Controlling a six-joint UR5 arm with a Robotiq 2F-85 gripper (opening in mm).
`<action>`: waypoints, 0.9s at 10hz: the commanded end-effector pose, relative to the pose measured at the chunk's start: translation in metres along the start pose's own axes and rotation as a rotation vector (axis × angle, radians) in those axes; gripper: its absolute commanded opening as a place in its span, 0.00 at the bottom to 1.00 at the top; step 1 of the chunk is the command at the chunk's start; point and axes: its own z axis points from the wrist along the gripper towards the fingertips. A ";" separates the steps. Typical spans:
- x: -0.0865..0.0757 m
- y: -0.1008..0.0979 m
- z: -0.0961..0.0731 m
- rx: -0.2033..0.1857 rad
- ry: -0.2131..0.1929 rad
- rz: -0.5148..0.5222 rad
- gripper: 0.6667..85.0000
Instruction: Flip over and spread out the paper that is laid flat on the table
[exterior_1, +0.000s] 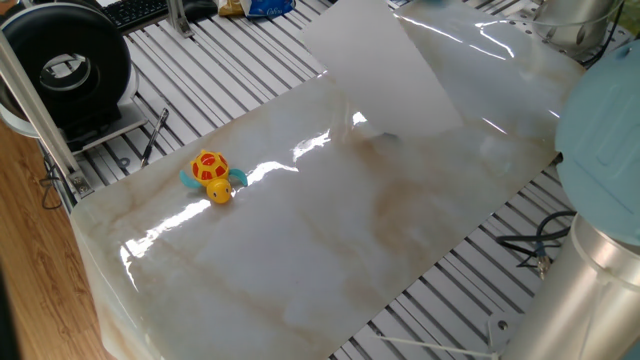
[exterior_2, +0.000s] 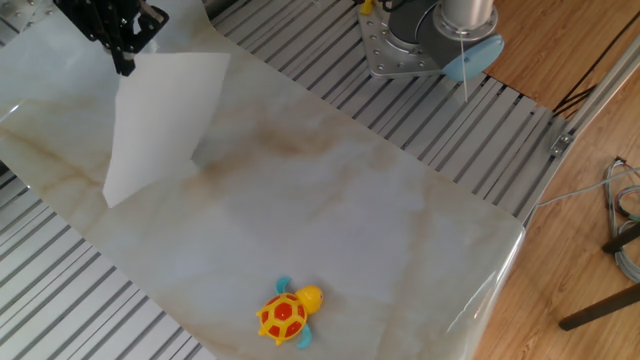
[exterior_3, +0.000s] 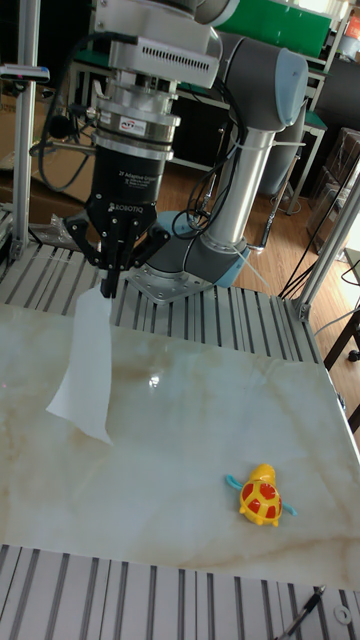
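The white paper (exterior_3: 88, 365) hangs tilted from one top corner, which my gripper (exterior_3: 108, 284) is shut on. In the other fixed view my gripper (exterior_2: 122, 62) is at the far left of the table (exterior_2: 350, 200), and the paper (exterior_2: 158, 118) slopes down from it. Its lower corner is at or close to the marble top; contact cannot be told. In one fixed view the paper (exterior_1: 385, 75) slants over the table's (exterior_1: 330, 250) far end, and the gripper is out of frame there.
A small yellow toy turtle (exterior_3: 263, 498) lies on the table (exterior_3: 200, 470) well away from the paper; the turtle (exterior_1: 211, 176) (exterior_2: 286, 314) shows in both fixed views. Grey slatted frame (exterior_2: 60, 300) surrounds the top. The arm's base (exterior_2: 420, 40) stands behind. A black round device (exterior_1: 65, 65) sits off the table.
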 end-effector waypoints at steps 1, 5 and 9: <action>-0.005 0.007 0.001 -0.028 -0.019 -0.006 0.68; -0.008 0.013 0.001 -0.049 -0.027 -0.027 0.81; -0.008 0.015 0.002 -0.053 -0.029 -0.049 0.97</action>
